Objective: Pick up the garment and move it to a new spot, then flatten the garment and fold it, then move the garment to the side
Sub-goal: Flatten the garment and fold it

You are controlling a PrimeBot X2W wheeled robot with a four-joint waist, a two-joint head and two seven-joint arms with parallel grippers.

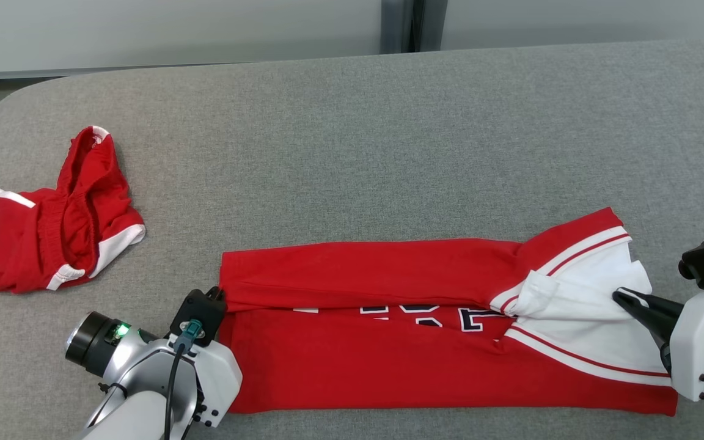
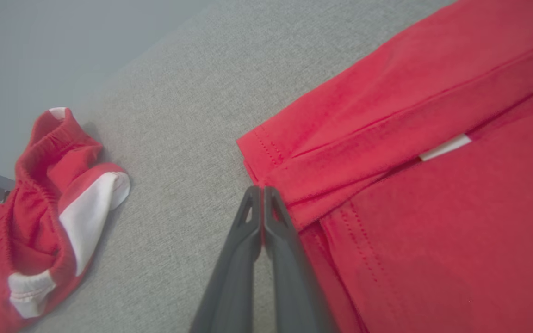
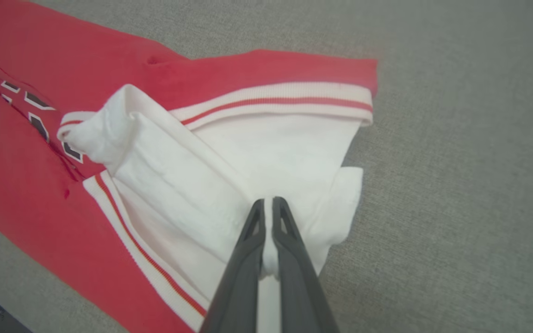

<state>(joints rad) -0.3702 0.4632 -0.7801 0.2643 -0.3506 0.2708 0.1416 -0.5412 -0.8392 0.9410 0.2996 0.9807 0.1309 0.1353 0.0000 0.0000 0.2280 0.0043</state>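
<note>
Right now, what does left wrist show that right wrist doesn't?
Left wrist, not right wrist: crumpled red-and-white shorts, the hem corner of the jersey, and the left gripper, shut with its tips at that hem.
Right wrist, not left wrist: the white sleeve with red-striped trim, and the right gripper, shut and apparently pinching that sleeve.
Both: the red jersey lying on the gray surface.

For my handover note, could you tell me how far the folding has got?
Done: the jersey lies flat with both long edges folded inward. In hand: the right gripper pinches its white end; the left gripper sits shut at the hem. Left: crosswise fold, move aside.
</note>
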